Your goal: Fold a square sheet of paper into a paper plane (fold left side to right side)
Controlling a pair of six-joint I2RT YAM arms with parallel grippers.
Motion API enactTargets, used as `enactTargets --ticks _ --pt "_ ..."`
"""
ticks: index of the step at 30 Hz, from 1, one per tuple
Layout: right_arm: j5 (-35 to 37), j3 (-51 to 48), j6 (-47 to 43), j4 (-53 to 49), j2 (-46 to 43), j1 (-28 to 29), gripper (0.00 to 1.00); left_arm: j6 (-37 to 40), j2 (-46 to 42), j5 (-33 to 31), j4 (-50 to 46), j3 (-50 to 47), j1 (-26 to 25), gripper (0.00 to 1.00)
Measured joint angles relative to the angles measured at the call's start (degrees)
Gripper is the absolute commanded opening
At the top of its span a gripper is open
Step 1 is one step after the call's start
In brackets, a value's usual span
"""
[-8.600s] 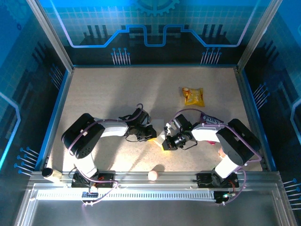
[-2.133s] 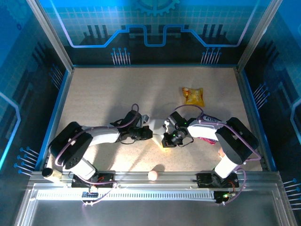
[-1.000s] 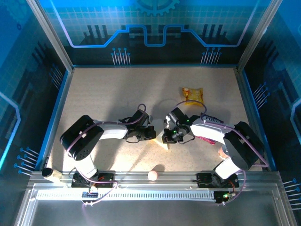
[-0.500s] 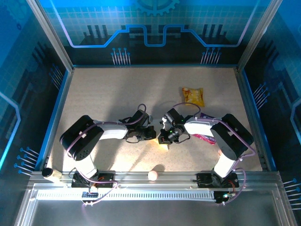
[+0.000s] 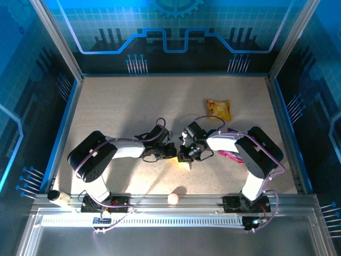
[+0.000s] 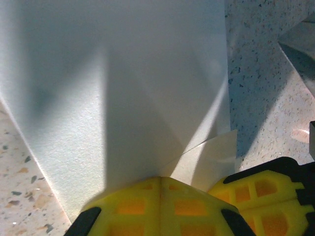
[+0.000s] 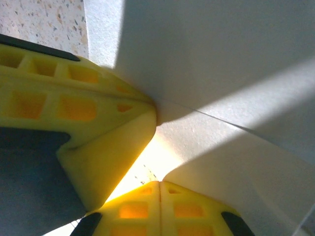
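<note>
Two shut grippers, the left gripper and right gripper, press on the creased white paper, likely light, limp and slippery, best pinched at a free edge.

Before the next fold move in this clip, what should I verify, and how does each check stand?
1. The left gripper shut, tips on the paper: ok.
2. The right gripper shut, tips on the paper: ok.
3. Grippers clear of each other: cannot tell; they sit very close.
4. Paper layers flat: not ok; one layer's edge curls up by the right gripper.
5. The yellow snack packet clear of the paper: ok.
</note>
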Motion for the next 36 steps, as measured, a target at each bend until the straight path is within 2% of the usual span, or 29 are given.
enactTargets --ticks 11,22,24,26,31,33,36 --pt "0.3 -0.9 -1.7 -1.4 -1.0 0.0 0.00 0.0 -0.1 -0.5 0.0 0.0 -0.2 0.00" --pt "0.8 -8.1 -1.9 -6.0 -8.8 -0.1 0.00 0.0 -0.3 -0.7 -0.1 0.0 -0.3 0.00" --pt "1.1 -8.8 -2.2 -8.2 -10.7 -0.3 0.00 0.0 -0.5 -0.7 -0.4 0.0 -0.3 0.04" --pt "1.2 -8.9 -2.6 -9.8 -12.9 -1.0 0.06 0.0 -0.9 -0.9 -1.3 0.0 -0.3 0.10" --pt "2.2 -8.2 -5.2 -11.7 -18.9 -3.7 0.32 0.1 -3.4 -1.2 -5.3 1.0 -0.3 0.33" --pt "2.5 -7.5 -6.4 -11.7 -20.0 -4.7 0.42 0.1 -5.4 -1.6 -6.6 1.9 -0.1 0.40" --pt "2.8 -6.9 -8.2 -10.9 -20.2 -5.6 0.51 0.1 -9.6 -2.2 -7.3 2.6 0.9 0.47"
